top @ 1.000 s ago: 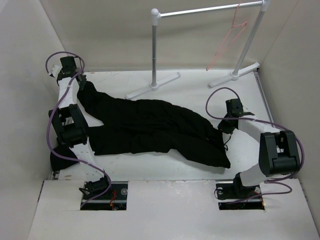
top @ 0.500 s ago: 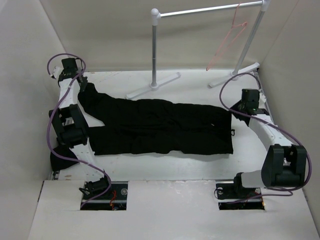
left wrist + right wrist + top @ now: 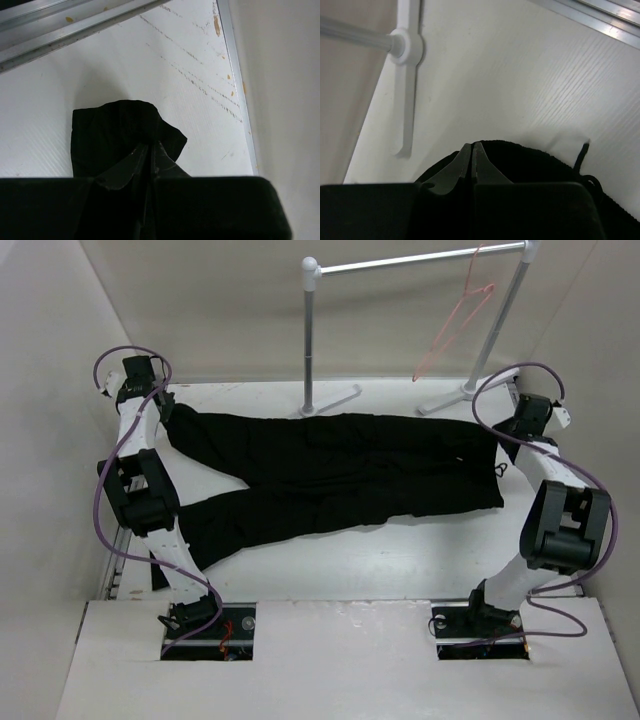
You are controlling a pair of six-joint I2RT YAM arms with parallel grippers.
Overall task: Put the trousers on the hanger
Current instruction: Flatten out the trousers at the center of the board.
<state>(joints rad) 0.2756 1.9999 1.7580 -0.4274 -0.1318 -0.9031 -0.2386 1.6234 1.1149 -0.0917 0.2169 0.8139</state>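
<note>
Trousers point(image 3: 340, 475) stretch nine-to-three, their ends pinched by the left claw point(image 3: 150, 147) and the right claw point(image 3: 472, 146); the hanger point(image 3: 455, 325) hangs at eleven o'clock from the right one.

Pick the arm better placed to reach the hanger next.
Probably right. The right gripper, shut on the trousers, sits nearest the hanger on the rack; the left gripper clamps the opposite end.
</note>
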